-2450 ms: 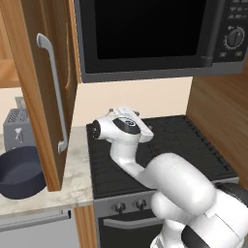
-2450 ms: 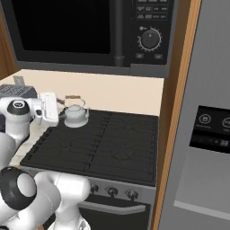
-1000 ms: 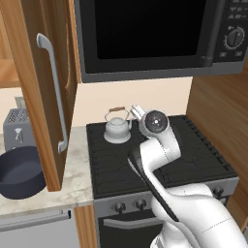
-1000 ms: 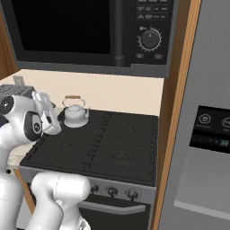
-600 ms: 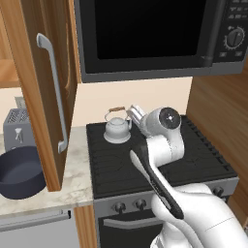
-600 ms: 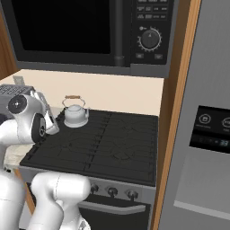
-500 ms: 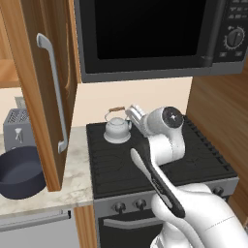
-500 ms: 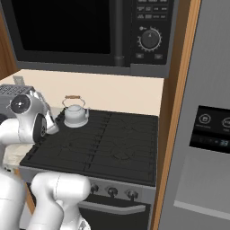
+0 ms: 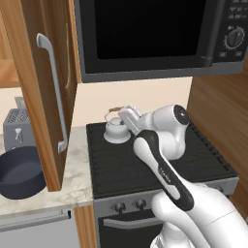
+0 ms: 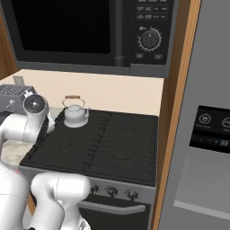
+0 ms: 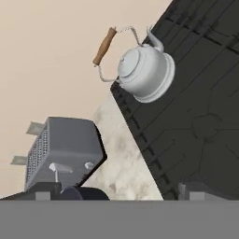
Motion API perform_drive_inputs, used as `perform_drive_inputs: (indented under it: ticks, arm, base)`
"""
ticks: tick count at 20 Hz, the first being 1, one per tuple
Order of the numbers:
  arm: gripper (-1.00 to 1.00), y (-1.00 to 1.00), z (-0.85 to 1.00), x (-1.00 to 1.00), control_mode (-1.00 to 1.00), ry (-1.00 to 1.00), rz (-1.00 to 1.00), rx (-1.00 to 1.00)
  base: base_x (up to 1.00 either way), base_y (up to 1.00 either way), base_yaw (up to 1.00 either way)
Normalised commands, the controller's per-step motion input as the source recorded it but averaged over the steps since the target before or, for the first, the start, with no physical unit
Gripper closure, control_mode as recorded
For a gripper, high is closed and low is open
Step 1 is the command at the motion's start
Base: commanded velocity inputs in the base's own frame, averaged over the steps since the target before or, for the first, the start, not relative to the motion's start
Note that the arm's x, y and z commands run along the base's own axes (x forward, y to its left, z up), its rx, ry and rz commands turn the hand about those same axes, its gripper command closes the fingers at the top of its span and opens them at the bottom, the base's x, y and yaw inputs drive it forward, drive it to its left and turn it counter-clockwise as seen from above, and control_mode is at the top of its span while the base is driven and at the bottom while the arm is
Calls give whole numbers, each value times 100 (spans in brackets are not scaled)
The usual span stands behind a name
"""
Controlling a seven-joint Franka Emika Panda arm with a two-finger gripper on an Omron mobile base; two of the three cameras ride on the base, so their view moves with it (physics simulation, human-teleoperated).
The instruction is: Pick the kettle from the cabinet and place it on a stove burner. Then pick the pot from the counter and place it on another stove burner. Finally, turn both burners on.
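The silver kettle (image 9: 116, 130) (image 10: 75, 116) (image 11: 145, 71) stands upright on the back-left stove burner (image 9: 112, 145), its brown-barred handle up. My gripper (image 11: 119, 193) (image 9: 126, 115) hovers just right of the kettle and above it, apart from it. It is open, fingertips (image 11: 45, 191) wide apart, nothing between them. The dark navy pot (image 9: 19, 167) sits on the pale counter (image 9: 72, 179) left of the range, below the open wooden cabinet door (image 9: 43, 87). A dark rounded edge of the pot (image 11: 83, 193) shows at the bottom of the hand view. Small knobs (image 9: 118, 206) (image 10: 110, 192) line the range front.
A boxy grey toaster (image 9: 17, 128) (image 11: 65, 149) (image 10: 15, 92) stands at the back of the counter beside the pot. The black microwave (image 9: 145, 38) hangs low over the range. A grey fridge (image 10: 202, 134) and a wood panel close off the right side.
The kettle has stayed on its burner. My wrist has swung a little further right, away from it, and the hand has turned left; the gripper has stayed open.
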Motion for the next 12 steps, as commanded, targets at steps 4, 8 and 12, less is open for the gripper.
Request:
perform_drive_inputs:
  ticks: [4,8,12]
  arm:
    - [-100,38,0,-6,-100,0,24,9]
    - [-100,41,0,-9,-100,2,24,7]
    - [-100,44,0,-10,-100,3,23,6]
  base:
    - [0,0,0]
    - [0,0,0]
    - [0,0,0]
